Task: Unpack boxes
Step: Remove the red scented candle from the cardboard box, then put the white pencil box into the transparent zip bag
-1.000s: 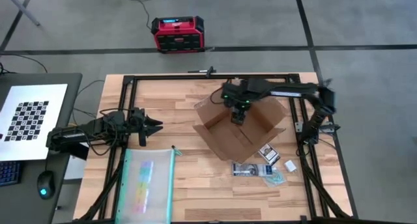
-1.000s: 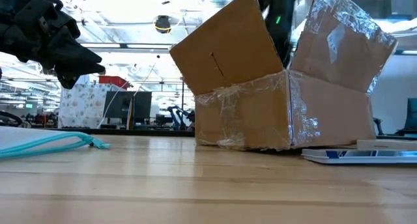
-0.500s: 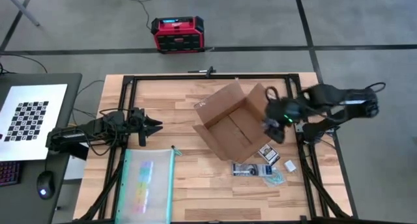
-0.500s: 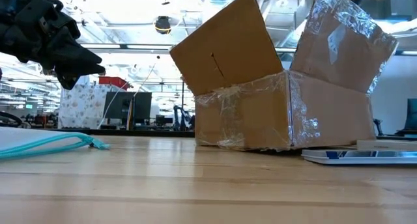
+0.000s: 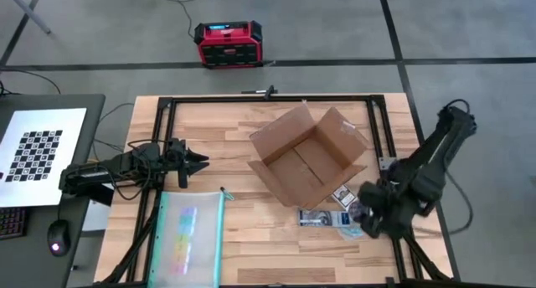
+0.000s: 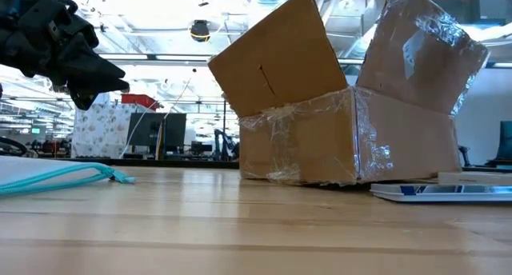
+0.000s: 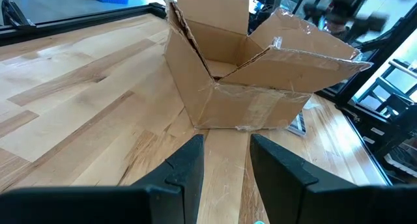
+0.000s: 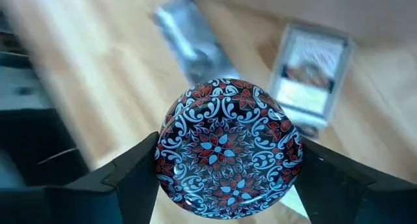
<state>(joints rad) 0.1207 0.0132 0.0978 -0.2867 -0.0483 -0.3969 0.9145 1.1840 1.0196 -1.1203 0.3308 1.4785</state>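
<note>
**Patterned disc carried clear of opened carton**

Cardboard, plain brown and corrugated, forms the box [image 5: 308, 158] sitting near the middle of the wooden desk [image 5: 209, 129], its 4 flaps splayed wide and strips of shiny clear tape catching the light. The right claw [image 5: 368, 217] hangs over the desk's right front corner, its 2 fingers pinching a round disc patterned in blue, red and black [image 8: 227, 139] by opposite edges. It sits above a scatter of small flat packets [image 5: 335, 213] lying just beside the box, which suggests the disc is meant to join the unpacked goods. The box lies inboard of that claw, apart from it. The left claw [image 5: 194, 162] waits over the desk's left side, well apart from the box, fingers partly spread and holding nothing, pointed toward the carton. A clear teal-edged plastic pouch [image 5: 191, 238] lies near it.
</note>
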